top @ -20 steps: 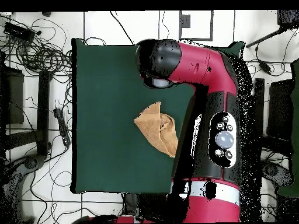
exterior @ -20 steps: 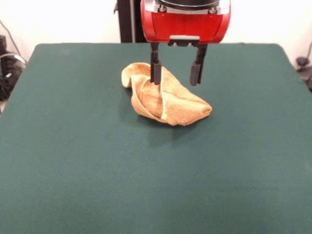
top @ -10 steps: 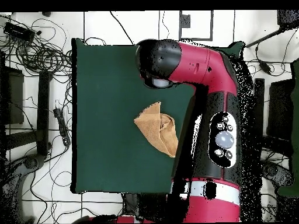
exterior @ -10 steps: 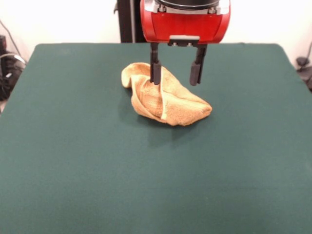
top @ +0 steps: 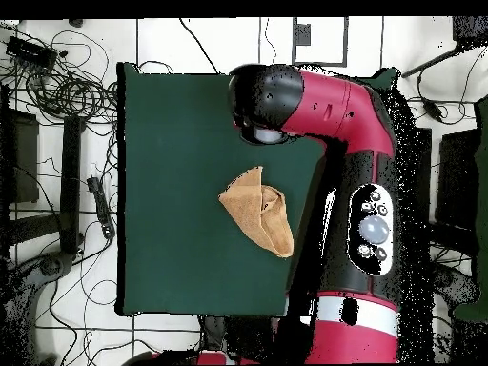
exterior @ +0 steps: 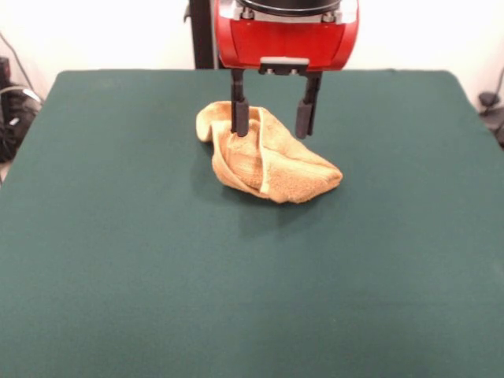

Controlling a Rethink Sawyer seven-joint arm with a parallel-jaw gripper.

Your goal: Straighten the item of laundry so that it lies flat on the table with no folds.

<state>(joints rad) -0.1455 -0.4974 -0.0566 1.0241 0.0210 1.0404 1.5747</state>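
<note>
Cables point(top: 57, 67): a tangle of black leads is seen on the pale floor at the upper left of the overhead view, off the table's edge.
Table point(exterior: 118, 260): a dark green cloth top is shown filling most of the front view; in the overhead view it is seen as a rectangle near the centre point(top: 172, 133).
Towel point(exterior: 264, 157): a golden yellow-orange terry cloth is seen crumpled just above the centre of the front view, folded over on itself into a raised heap, with one rolled end at its upper left and a rounded lobe at its lower right. In the overhead view point(top: 259, 208) it is shown as a roughly triangular bundle near the table's middle, a fold visible along its right side.
Gripper point(exterior: 272, 118): two dark fingers are held spread wide apart, pointing down from a red housing at the top centre of the front view. The left finger point(exterior: 239, 116) is seen in front of the towel's upper part, the right finger before the heap's upper right edge; whether either touches the cloth cannot be told. Nothing is held between them.
Arm point(top: 367, 191): the red and black body is shown running up the right side of the overhead view, its black head bent over the table's upper middle.
</note>
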